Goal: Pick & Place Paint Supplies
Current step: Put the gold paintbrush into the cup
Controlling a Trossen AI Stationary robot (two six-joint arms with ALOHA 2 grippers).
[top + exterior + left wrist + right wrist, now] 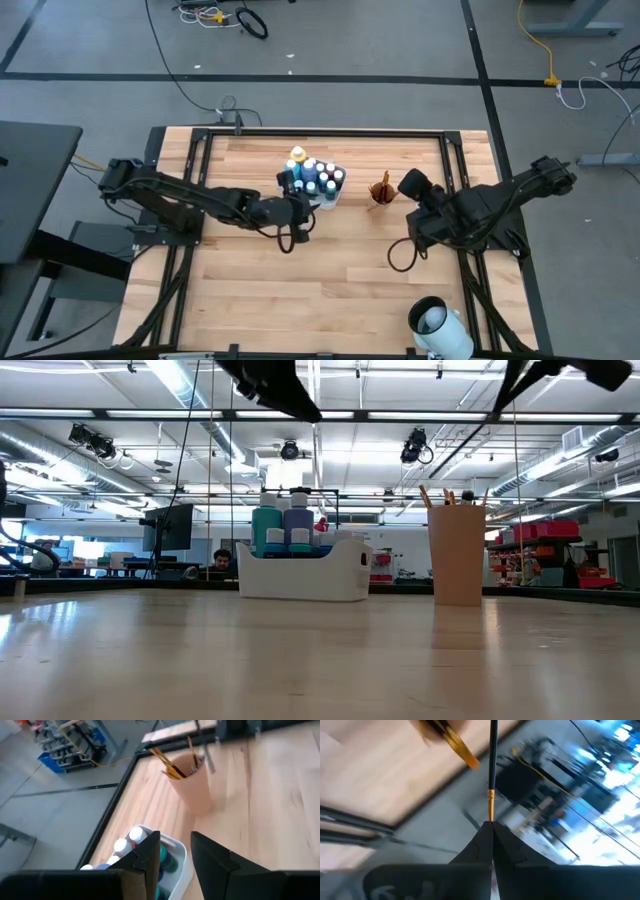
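The right gripper [492, 827] was pinched tight on a thin paintbrush [492, 765], its two dark fingers meeting at the bristle end just below the gold ferrule, with the dark handle running straight up to the top edge of the right wrist view. In the high view that gripper [412, 186] sat right of centre, just beside the orange-brown cup [381, 192].

The left gripper [175, 852] stood partly open with nothing between its fingers, a clear gap showing in the lower middle of the left wrist view. It hung over the near end of the white tray [176, 865], and in the high view it [290, 183] lay at the tray's left edge, centre of the frame.

The paint bottles [318, 175] stood packed in the tray, white caps and blue and teal bodies visible, one yellow at the upper left of the cluster. In the low view the tray [300, 575] sat left of centre and the cup [457, 555] right of it, well apart, brush handles [447, 495] poking above the cup's rim. The wooden table [300, 290] filled the lower half of the high view.
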